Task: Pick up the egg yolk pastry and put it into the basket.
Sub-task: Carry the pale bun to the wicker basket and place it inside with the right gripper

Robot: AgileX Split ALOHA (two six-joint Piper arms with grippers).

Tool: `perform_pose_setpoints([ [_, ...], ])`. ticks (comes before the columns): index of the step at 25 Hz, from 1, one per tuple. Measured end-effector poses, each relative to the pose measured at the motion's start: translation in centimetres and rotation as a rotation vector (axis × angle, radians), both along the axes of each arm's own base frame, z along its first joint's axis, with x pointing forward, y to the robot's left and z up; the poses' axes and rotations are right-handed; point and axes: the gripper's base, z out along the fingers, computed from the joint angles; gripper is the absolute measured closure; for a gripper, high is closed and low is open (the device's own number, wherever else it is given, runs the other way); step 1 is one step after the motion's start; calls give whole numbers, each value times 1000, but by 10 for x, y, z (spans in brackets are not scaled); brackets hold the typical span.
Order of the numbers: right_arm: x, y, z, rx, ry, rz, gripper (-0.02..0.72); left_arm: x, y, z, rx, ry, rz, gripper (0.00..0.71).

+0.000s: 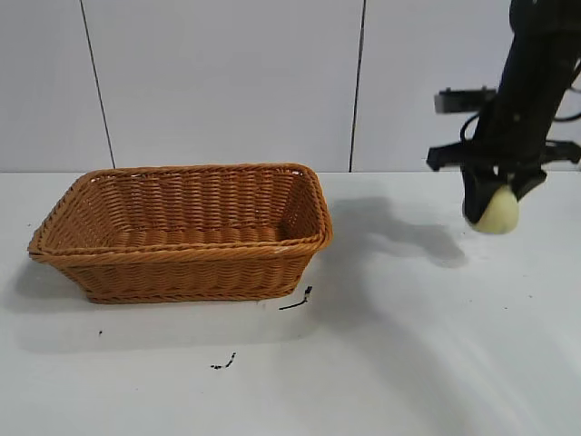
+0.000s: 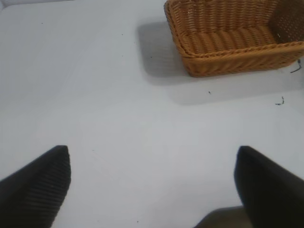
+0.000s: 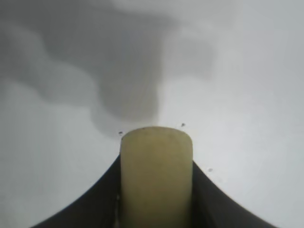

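Observation:
The pale yellow egg yolk pastry [image 1: 496, 211] hangs above the white table at the right, clamped in my right gripper [image 1: 490, 202]. In the right wrist view the pastry [image 3: 156, 175] fills the gap between the two black fingers [image 3: 102, 199], which press on both its sides. The orange-brown wicker basket [image 1: 182, 259] stands on the table at the left, well apart from the pastry, with nothing inside it. My left gripper [image 2: 152, 178] does not show in the exterior view; in its own wrist view its fingers stand wide apart over bare table, with the basket [image 2: 228, 66] farther off.
The white table [image 1: 408, 345] carries small black marks [image 1: 296, 302] near the basket's front right corner and another [image 1: 223, 363] closer to the front. A pale panelled wall rises behind the table.

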Motion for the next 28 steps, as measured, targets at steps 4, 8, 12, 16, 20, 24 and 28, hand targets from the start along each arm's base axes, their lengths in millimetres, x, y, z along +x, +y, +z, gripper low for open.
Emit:
perform_pose_setpoints([
  [4,3,23,16,-7,-54,43,496,0,0,0,0,0,0,14],
  [8,8,65,17,2,-78,116,496,0,0,0,0,0,0,14],
  [12,4,123,12,13,-99,232,496,0,0,0,0,0,0,14],
  [16,-11,182,2,25,-113,352,496,0,0,0,0,0,0,14],
  [20,-22,224,-21,36,-123,437,496,0,0,0,0,0,0,14],
  [24,-21,245,-53,50,-121,465,496,0,0,0,0,0,0,14],
  [28,-14,250,-90,39,-88,460,496,0,0,0,0,0,0,14],
])
